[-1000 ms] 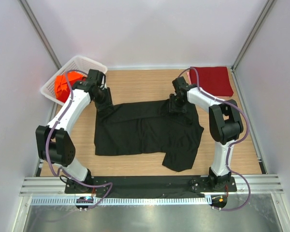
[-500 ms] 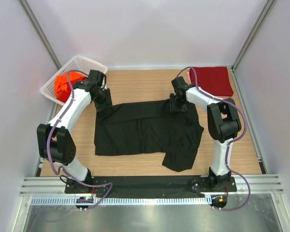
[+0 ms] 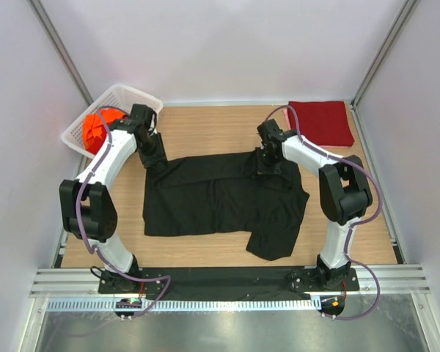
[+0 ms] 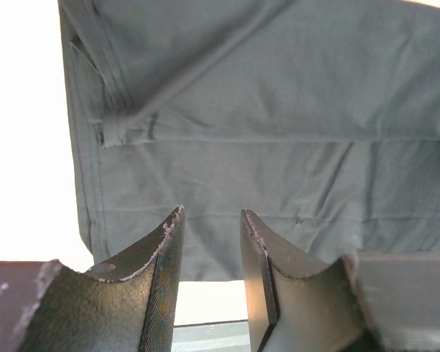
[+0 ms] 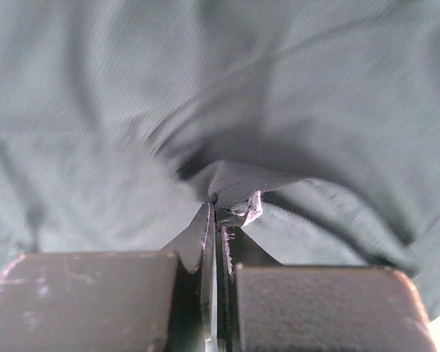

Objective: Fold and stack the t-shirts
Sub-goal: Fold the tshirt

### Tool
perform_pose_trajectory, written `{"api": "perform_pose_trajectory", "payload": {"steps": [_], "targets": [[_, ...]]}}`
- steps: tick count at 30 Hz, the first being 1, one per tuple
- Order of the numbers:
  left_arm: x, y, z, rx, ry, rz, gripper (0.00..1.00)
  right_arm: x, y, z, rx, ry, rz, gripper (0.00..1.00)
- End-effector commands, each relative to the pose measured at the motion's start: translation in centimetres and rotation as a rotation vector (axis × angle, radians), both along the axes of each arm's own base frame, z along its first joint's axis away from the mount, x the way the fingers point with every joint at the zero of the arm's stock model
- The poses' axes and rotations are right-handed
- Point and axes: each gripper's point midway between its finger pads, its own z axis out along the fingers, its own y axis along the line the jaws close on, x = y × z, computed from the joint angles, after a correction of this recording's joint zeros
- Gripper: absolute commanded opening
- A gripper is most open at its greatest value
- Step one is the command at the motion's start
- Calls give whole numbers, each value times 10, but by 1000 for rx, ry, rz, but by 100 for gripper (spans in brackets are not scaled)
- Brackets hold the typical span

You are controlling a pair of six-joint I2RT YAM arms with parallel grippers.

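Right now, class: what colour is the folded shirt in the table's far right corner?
Dark red: the folded shirt shows best in the top external view.

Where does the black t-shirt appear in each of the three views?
Top external: the black t-shirt lies spread in the middle of the picture.
Left wrist: it fills the upper part, beyond the open left pincer.
Right wrist: it fills the frame; the right pincer pinches a fold of it.
Shared landmark: the right pincer, on the shirt's right part.
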Motion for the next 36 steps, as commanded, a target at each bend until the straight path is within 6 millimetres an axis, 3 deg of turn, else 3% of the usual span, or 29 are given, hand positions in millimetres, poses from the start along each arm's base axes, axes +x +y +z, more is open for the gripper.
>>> {"api": "perform_pose_trajectory", "payload": {"steps": [1,4,6,10,12,13,15,16,19,20,22,23,27,31,32,36], "targets": [[13,4,13,6,-43,8,38,-27,18,25,77,17,3,1],[12,6,10,6,-38,21,38,-50,26,29,116,46,-12,3],[10,6,7,5,-29,26,38,-68,32,31,178,95,-10,18],[5,8,2,10,-16,29,38,-89,52,40,326,180,50,32],[4,9,0,16,-11,29,38,-81,51,54,356,153,57,38],[4,10,-1,19,-9,27,39,-70,37,58,334,128,17,46],[3,12,-3,30,0,22,40,-46,16,73,300,32,-28,52],[2,14,-4,40,4,24,41,-29,-9,72,236,-18,-103,52],[1,11,-9,28,9,9,41,3,-44,67,134,-101,-216,52],[1,10,-13,24,15,7,41,16,-66,65,40,-144,-272,52],[0,7,-20,9,32,5,41,28,-83,51,-57,-147,-290,52],[-2,4,-27,10,51,-3,41,36,-85,55,-77,-165,-289,53],[-21,1,-41,73,102,-19,42,31,-84,45,-112,-101,-270,54],[-59,-3,-69,105,180,-19,46,21,-89,36,-184,-110,-240,56],[-63,5,-75,149,194,28,46,17,-91,30,-197,-95,-232,56],[-81,8,-95,150,257,114,42,19,-87,26,-187,-88,-213,56]]}}
